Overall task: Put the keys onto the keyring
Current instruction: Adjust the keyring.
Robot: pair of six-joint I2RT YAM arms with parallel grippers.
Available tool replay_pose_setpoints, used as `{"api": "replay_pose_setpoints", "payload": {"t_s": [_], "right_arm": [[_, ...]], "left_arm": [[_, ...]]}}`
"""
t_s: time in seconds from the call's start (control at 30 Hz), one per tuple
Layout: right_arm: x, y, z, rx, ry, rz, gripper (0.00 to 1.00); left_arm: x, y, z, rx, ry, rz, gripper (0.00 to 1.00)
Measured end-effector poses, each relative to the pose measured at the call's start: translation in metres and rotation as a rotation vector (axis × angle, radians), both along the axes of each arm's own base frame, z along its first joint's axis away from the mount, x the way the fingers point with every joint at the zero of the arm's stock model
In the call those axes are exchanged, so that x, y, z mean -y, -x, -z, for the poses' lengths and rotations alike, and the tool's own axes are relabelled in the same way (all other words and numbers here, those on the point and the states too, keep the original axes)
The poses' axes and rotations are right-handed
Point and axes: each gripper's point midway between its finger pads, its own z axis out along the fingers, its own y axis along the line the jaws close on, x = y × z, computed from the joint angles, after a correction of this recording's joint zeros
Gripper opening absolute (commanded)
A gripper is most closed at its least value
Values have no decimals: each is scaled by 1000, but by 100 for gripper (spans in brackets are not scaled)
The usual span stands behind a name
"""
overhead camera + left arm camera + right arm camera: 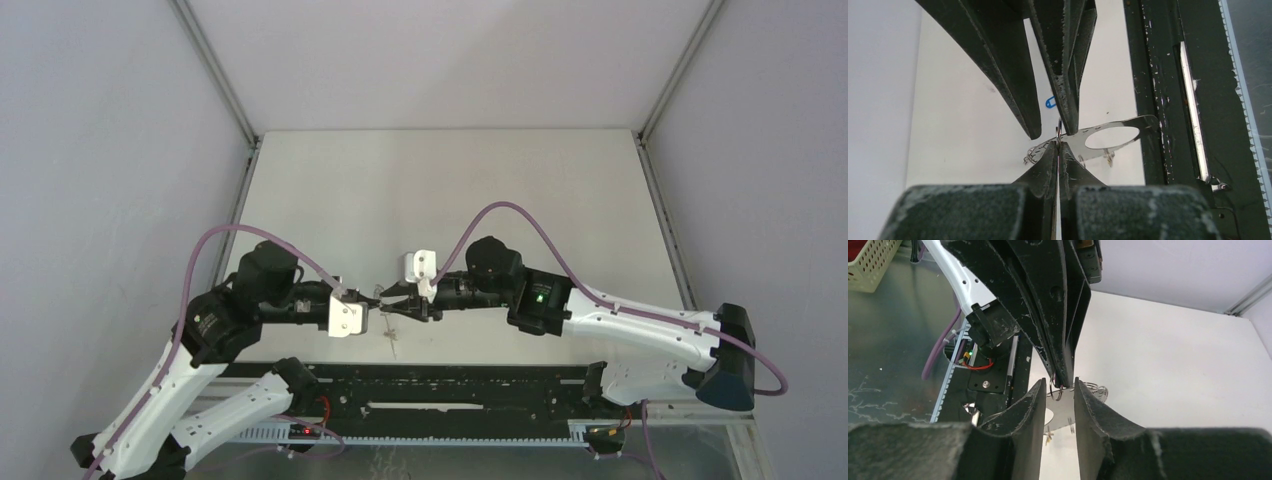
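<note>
My left gripper point(1059, 145) is shut on a small metal loop point(1059, 132) of the keyring point(1148, 122), a thin grey hoop held above the table. More small loops point(1032, 154) bunch at its left edge. My right gripper point(1059, 385) is open, its fingers point(1035, 405) on either side of the left fingertips and the small loop point(1057, 390). The two grippers meet tip to tip over the near table, left gripper point(378, 298) and right gripper point(412, 303). A small yellowish key point(1048, 436) hangs under the keyring point(1063, 412). The blue key point(1050, 102) lies on the table beyond.
The black mounting rail point(450, 395) runs along the table's near edge, just below the grippers. White table point(450, 190) stretches away to the back wall. A purple cable point(520, 225) arcs over the right arm.
</note>
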Motion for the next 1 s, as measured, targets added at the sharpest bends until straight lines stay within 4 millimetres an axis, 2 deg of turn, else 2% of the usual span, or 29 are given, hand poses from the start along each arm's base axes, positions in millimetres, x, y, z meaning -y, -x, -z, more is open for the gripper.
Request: {"api": "replay_pose_setpoints", "payload": {"t_s": [0.13, 0.3, 0.4, 0.43, 0.6, 0.63, 0.7, 0.8, 0.9, 1.0], "right_arm": [[-3, -1, -3, 3, -2, -1, 23], [-3, 1, -1, -3, 9, -10, 5], [-3, 1, 0, -5, 26, -14, 4], [-3, 1, 1, -7, 33, -14, 1], [-3, 0, 3, -5, 53, -14, 0], [-3, 0, 3, -7, 59, -11, 0], [-3, -1, 3, -13, 65, -5, 0], [-3, -2, 4, -30, 63, 8, 0], [0, -4, 8, -64, 35, 19, 0], [12, 0, 16, -111, -13, 8, 0]], "left_arm": [[0, 0, 0, -1, -2, 1, 0], [0, -1, 1, 0, -6, -5, 0], [0, -2, 2, -8, -11, -11, 0], [0, -3, 3, -11, -12, -13, 0], [1, -3, 4, -22, -17, -19, 0], [1, -3, 5, -25, -18, -20, 2], [1, -3, 5, -33, -17, -25, 26], [3, 0, 3, -53, -3, -20, 45], [4, 4, 1, -71, 10, -13, 48], [2, 9, 0, -88, 21, -15, 44]]}}
